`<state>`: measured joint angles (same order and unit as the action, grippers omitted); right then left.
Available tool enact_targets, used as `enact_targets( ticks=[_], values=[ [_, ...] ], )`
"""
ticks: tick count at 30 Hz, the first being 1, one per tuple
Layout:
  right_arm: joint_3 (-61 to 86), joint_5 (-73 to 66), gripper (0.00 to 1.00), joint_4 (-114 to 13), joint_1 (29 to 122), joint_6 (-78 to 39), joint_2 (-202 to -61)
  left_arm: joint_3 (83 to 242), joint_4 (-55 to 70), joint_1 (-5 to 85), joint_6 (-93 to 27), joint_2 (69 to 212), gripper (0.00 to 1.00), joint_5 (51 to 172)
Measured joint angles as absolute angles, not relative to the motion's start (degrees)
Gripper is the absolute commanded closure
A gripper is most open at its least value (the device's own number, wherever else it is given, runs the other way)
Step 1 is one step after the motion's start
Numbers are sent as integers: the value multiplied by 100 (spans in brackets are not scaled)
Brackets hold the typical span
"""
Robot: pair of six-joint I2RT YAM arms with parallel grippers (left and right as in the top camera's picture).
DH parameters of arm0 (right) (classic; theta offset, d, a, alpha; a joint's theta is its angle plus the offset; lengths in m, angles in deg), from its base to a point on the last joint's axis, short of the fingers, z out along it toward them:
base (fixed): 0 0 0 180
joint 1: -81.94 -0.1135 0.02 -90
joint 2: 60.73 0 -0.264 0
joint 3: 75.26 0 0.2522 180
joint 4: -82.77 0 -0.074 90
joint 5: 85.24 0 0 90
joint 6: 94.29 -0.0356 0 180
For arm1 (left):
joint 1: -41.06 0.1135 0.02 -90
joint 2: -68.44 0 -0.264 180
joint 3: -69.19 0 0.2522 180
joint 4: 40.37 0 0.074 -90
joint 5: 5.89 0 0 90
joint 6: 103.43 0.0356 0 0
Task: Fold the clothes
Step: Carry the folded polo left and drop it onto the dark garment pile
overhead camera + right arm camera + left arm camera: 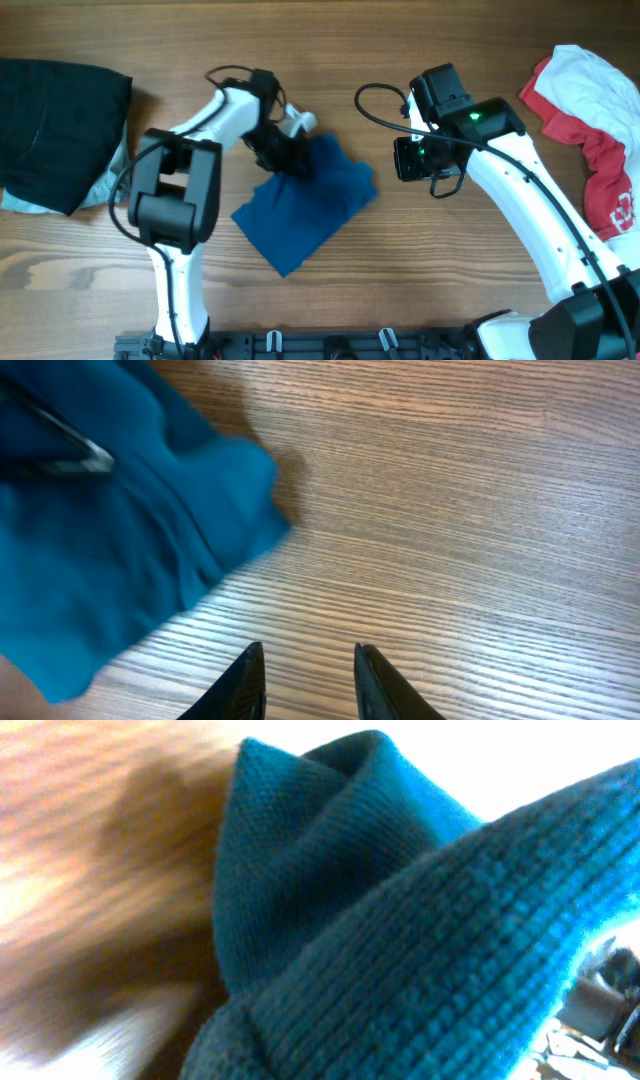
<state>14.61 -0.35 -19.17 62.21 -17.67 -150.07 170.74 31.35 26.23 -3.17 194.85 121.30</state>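
So, the blue polo shirt (pixel 305 205) sits mid-table as a rumpled, roughly squared bundle, not a tidy fold yet. Left gripper (pixel 283 155) is at its upper edge with the jaws pinched shut on a bunch of fabric; its wrist view is basically all blue knit. Right gripper (pixel 308 650) hovers over bare table (pixel 450 290) just beside the shirt's right edge, jaws part-way apart with nothing between them. The left pinch looks like it's caught several layers, so pulling should bring the whole bundle along to the pile on the left. Black garment (pixel 55 120) and red-and-white top (pixel 590 130) lie well off at the sides, no trouble.
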Motion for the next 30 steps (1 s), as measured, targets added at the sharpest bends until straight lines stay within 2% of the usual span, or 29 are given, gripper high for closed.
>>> enact_targets(
  ticks=[6,14,22,30],
  values=[
    [1461,99,72,-1913,6221,-1831,-15007,17732,3047,3841,-885,18535,96,11164],
    [1461,136,72,-1856,6221,-1855,-15007,17989,2125,5714,-1720,17005,96,10442],
    [1461,230,72,-1756,6221,-1855,-15007,17987,1467,6975,-2173,16989,94,10324],
    [1461,232,72,-1742,6221,-1973,-15007,17987,1144,7626,-2245,17057,94,10060]
  ],
)
